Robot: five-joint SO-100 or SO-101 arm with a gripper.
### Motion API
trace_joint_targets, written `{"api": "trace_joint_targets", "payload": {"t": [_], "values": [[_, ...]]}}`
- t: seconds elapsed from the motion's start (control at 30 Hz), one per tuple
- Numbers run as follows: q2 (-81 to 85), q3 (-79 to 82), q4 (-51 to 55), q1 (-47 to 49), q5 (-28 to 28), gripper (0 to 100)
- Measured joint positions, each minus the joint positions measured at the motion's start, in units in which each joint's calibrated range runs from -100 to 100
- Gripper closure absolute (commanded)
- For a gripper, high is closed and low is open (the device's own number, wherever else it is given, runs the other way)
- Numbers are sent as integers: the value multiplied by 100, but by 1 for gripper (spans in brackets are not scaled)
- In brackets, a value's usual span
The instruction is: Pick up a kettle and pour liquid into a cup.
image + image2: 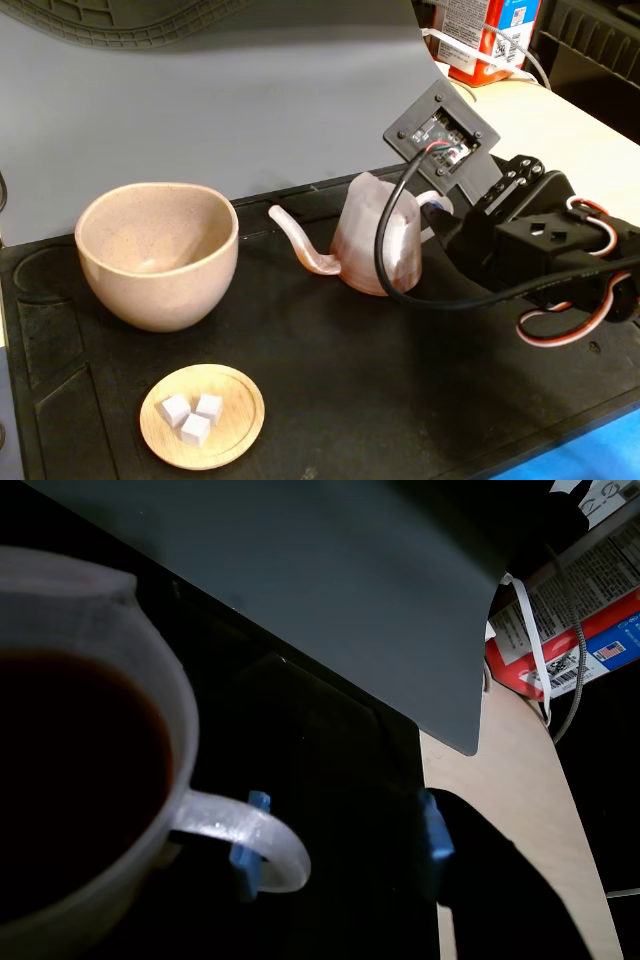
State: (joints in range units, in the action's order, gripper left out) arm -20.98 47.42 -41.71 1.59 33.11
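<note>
The kettle [375, 245] stands upright on the black mat, its thin spout [300, 245] pointing left toward the cup [157, 255], which looks empty. In the wrist view the kettle [150, 680] holds dark reddish liquid [70, 780], and its white loop handle [255, 835] points toward me. My gripper [438, 215] is just right of the kettle at the handle. In the wrist view the gripper [342, 835] is open: one blue pad [250, 855] sits at the handle loop, and the other [435, 825] is well apart to the right. Nothing is clamped.
A small wooden dish [235, 440] with three white cubes lies in front of the cup. A grey board [250, 90] stands behind the mat. A red carton [490, 35] stands on the pale table at back right; it also shows in the wrist view [590, 630].
</note>
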Motion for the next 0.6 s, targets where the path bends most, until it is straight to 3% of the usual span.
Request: {"api": "trace_joint_targets", "payload": {"t": [0.1,0.5,0.6], "values": [[0,0,0,0,0,87],[77,253,-44,-76,0,89],[77,253,-44,-76,0,96]]}}
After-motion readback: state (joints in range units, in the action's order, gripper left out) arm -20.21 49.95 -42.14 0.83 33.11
